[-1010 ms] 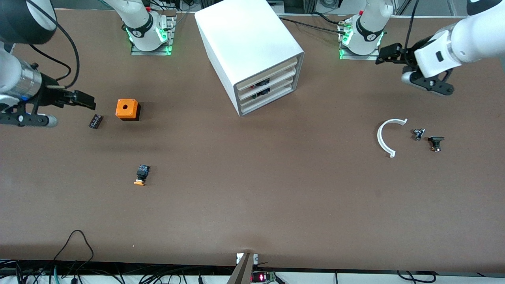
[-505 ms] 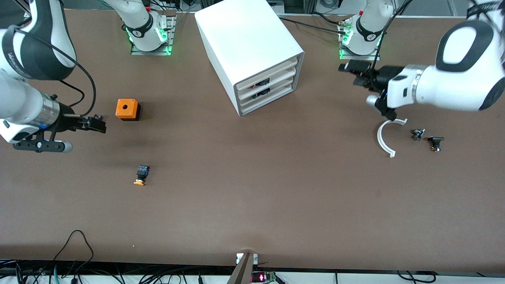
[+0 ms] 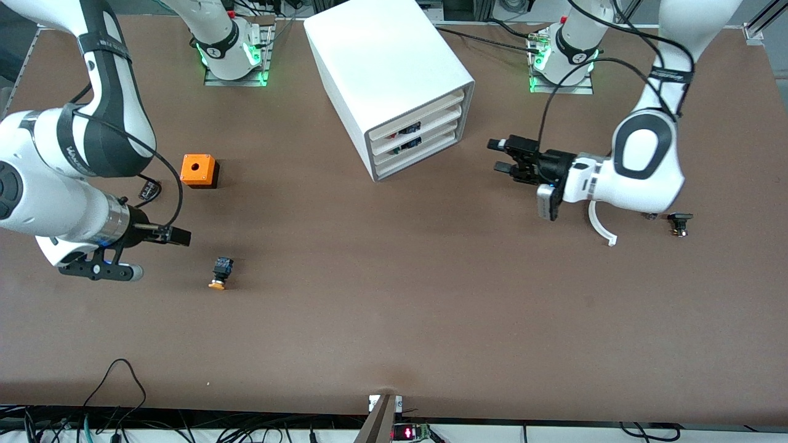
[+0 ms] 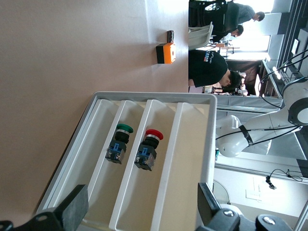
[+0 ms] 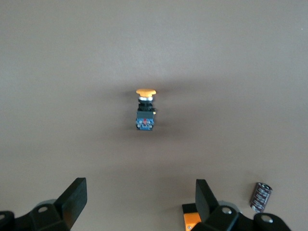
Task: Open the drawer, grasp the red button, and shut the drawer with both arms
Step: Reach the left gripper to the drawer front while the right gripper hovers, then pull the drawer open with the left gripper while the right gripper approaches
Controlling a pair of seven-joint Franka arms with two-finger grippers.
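The white cabinet [image 3: 394,61] stands at the table's middle with its front open, showing the cream drawers inside. The red-capped button [image 4: 148,149] lies in the drawer [image 4: 161,192] second from the top, beside a green-capped one [image 4: 119,143] one drawer lower; in the front view that drawer [image 3: 440,123] shows a dark shape inside. My left gripper [image 3: 503,155] is open and empty, facing the cabinet's open front from a short way off, and the left wrist view shows it wide open [image 4: 139,211]. My right gripper [image 3: 178,235] is open and empty [image 5: 139,199], well above the table beside the orange-capped button [image 3: 220,274].
The orange-capped button [image 5: 145,108] lies on bare table. An orange box with a hole [image 3: 198,170] and a small black cylinder [image 3: 149,187] lie toward the right arm's end. A white curved piece [image 3: 600,224] and a small black part [image 3: 680,223] lie under the left arm.
The left gripper swung from near its base down toward the cabinet's open front. The right gripper moved past the black cylinder toward the orange-capped button. Both stayed open.
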